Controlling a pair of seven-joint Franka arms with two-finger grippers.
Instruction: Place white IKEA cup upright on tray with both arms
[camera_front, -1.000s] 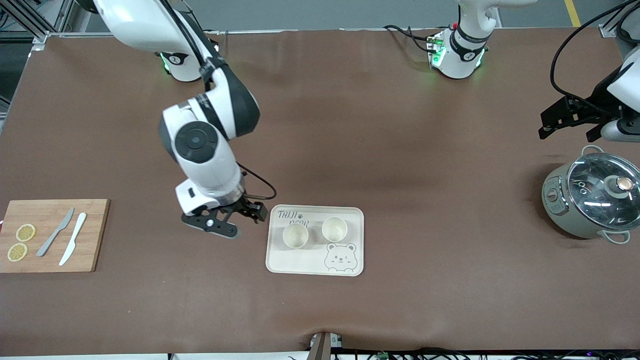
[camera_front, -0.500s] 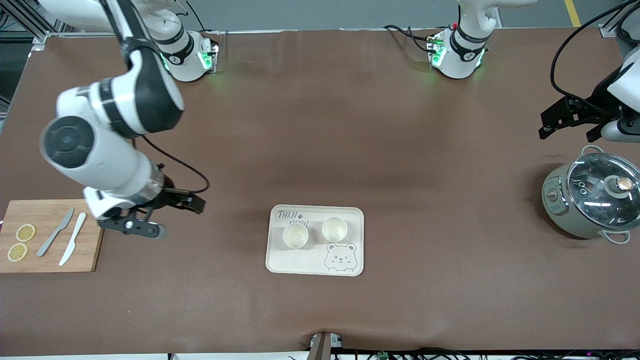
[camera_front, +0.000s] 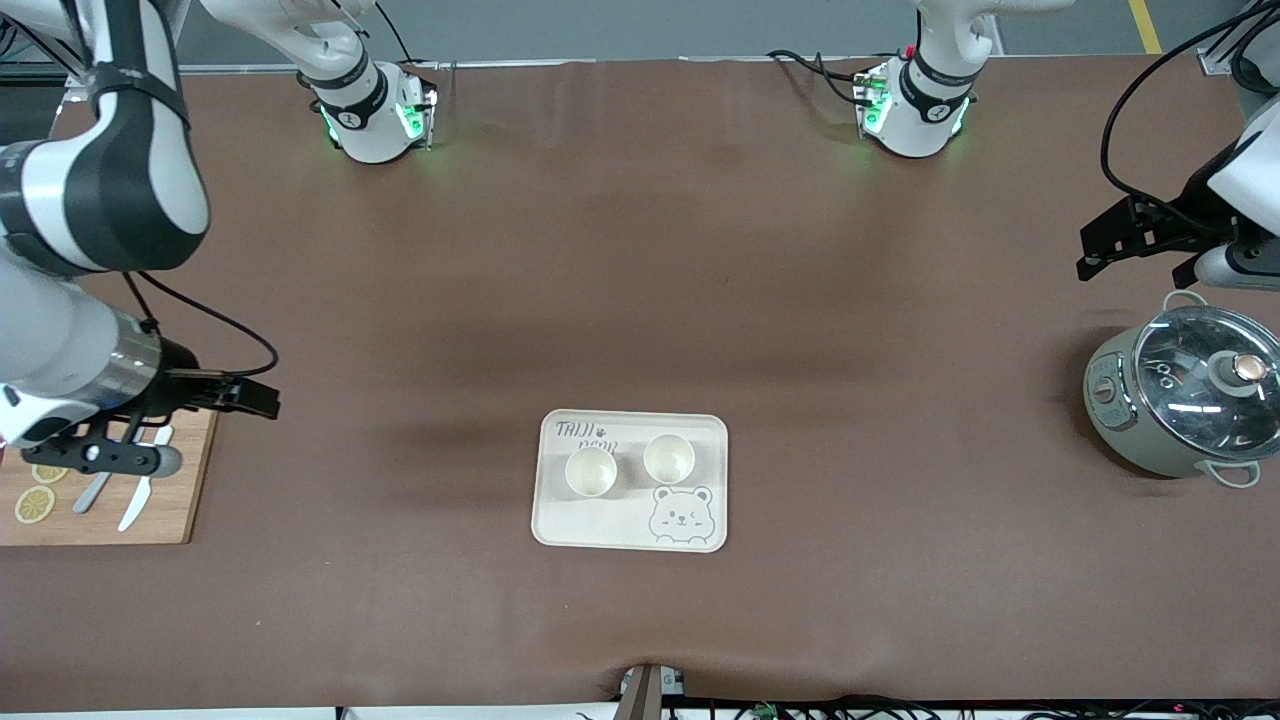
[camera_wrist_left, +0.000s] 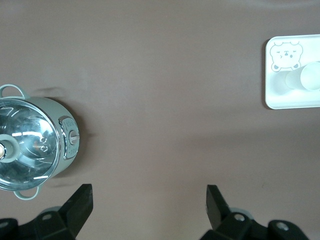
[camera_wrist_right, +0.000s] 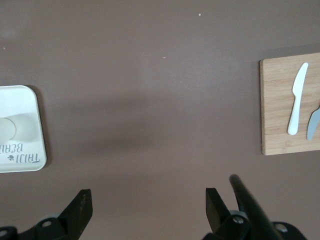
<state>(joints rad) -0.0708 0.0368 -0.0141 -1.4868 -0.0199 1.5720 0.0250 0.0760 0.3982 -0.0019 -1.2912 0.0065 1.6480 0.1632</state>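
Observation:
The cream tray (camera_front: 602, 522) with "TAIJI BEAR" lettering and a bear drawing lies mid-table. Two white cups stand upright on it side by side, one (camera_front: 591, 471) toward the right arm's end, the other (camera_front: 669, 458) toward the left arm's end. My right gripper (camera_front: 225, 435) is open and empty, up over the table beside the cutting board, well away from the tray. My left gripper (camera_front: 1140, 255) is open and empty, over the table's left-arm end above the pot. The tray's edge also shows in the left wrist view (camera_wrist_left: 290, 97) and in the right wrist view (camera_wrist_right: 25, 105).
A wooden cutting board (camera_front: 180, 500) with a grey knife, a white knife (camera_wrist_right: 296, 100) and lemon slices (camera_front: 33, 504) lies at the right arm's end. A grey-green pot with a glass lid (camera_front: 1190, 390) stands at the left arm's end.
My right arm has swung away from beside the tray toward the cutting board, its gripper open and empty. The cups, the tray and the left arm have not moved.

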